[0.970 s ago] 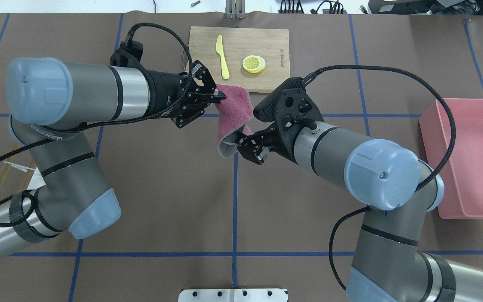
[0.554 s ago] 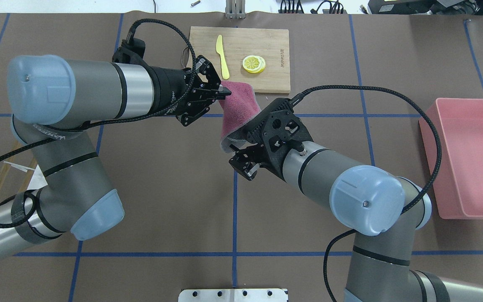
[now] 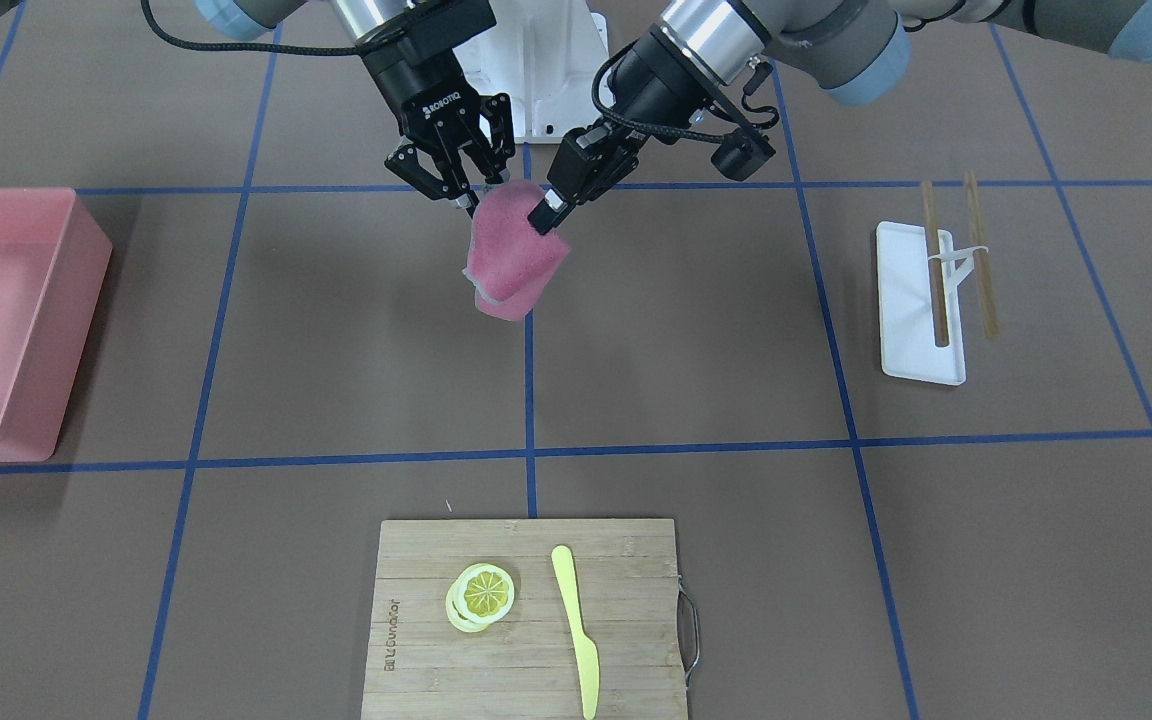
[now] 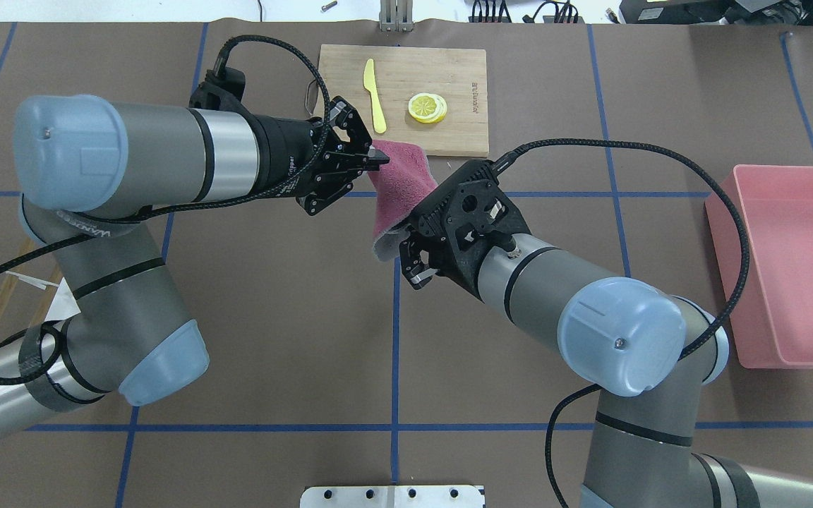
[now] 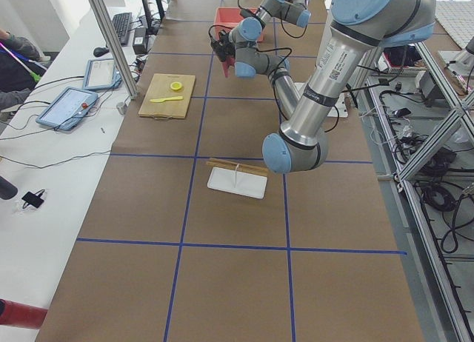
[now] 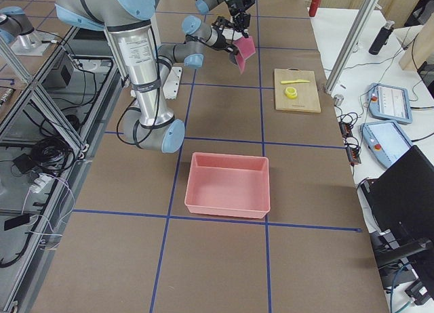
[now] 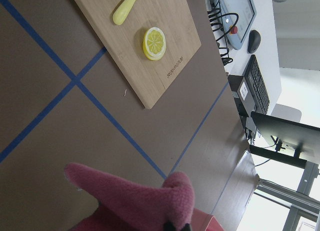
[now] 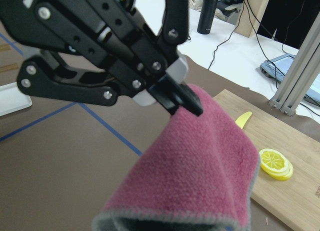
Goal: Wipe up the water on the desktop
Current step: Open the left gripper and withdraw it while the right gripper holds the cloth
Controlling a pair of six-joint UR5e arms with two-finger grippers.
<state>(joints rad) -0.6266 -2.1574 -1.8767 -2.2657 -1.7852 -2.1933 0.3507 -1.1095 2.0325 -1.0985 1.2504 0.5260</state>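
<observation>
A pink cloth (image 4: 399,183) hangs in the air between both grippers above the brown desktop (image 4: 272,317). My left gripper (image 4: 378,159) is shut on the cloth's upper corner, near the cutting board's front edge. My right gripper (image 4: 410,262) is at the cloth's lower, grey-edged end and is closing on it. In the front-facing view the cloth (image 3: 511,265) sags below the right gripper (image 3: 468,202) and the left gripper (image 3: 542,216), which are close together. The right wrist view shows the cloth (image 8: 200,161) pinched in the left gripper's fingertips (image 8: 185,98). I see no water on the desktop.
A bamboo cutting board (image 4: 442,85) at the far middle holds lemon slices (image 4: 427,107) and a yellow knife (image 4: 375,95). A pink bin (image 4: 795,261) stands at the right. A white tray (image 3: 921,300) with chopsticks lies on my left side.
My right gripper started closing on the cloth's lower end. My left gripper stayed almost still. The cloth bunched up between them.
</observation>
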